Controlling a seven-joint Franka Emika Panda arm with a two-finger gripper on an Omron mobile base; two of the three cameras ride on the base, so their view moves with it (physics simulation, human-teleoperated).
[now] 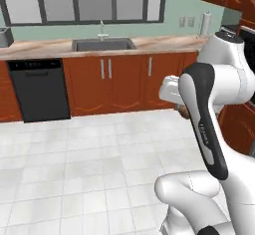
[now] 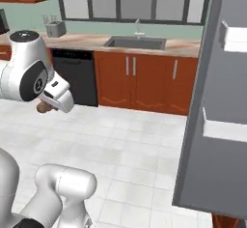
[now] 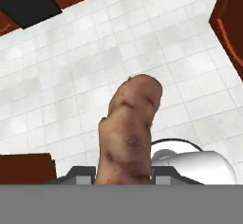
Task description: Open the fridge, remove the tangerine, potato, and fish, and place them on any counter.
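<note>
Brown lumpy potato clamped between gripper jaws, held in air above white tiled floor. Grey fridge door stands open at right edge of right base view. Marbled counter with sink runs along far wall.

Even, flat rendered light across all views — bright and diffuse, no clear single source, no hard cast shadows on the white tiled floor, only soft grey mottling from tile to tile. The arm's white shells show gentle shading and a faint sheen, no glare; the windows read as pale, blank panes. All three pictures are soft and low in detail — edges slightly blurred, the potato close to the hand camera looming large and somewhat smeared, straight lines staying straight at the frame edges.
</note>
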